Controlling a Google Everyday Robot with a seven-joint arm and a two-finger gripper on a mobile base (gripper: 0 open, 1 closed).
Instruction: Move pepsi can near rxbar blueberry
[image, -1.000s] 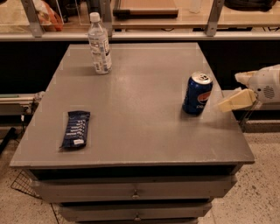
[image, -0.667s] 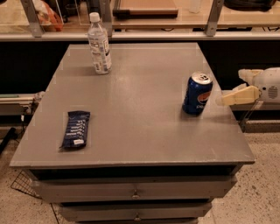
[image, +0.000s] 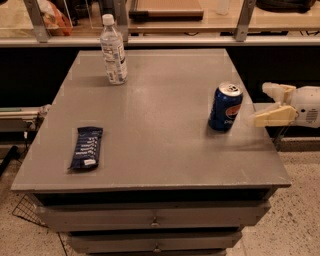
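Note:
The pepsi can (image: 225, 106) stands upright on the right part of the grey table (image: 160, 125); it is blue with a silver top and a round logo. The rxbar blueberry (image: 86, 147) lies flat near the table's front left, a dark-blue wrapper with white lettering. My gripper (image: 260, 104) is at the table's right edge, just right of the can, at can height. It is open and empty, and its pale fingers (image: 270, 117) point left toward the can without touching it.
A clear plastic water bottle (image: 113, 50) stands at the table's back left. A shelf rail (image: 160, 41) runs behind the table. Drawers (image: 155, 220) are below the front edge. Speckled floor lies at the right.
The gripper has shifted only slightly beside the can and stays open. The can, the bar and the bottle have not moved.

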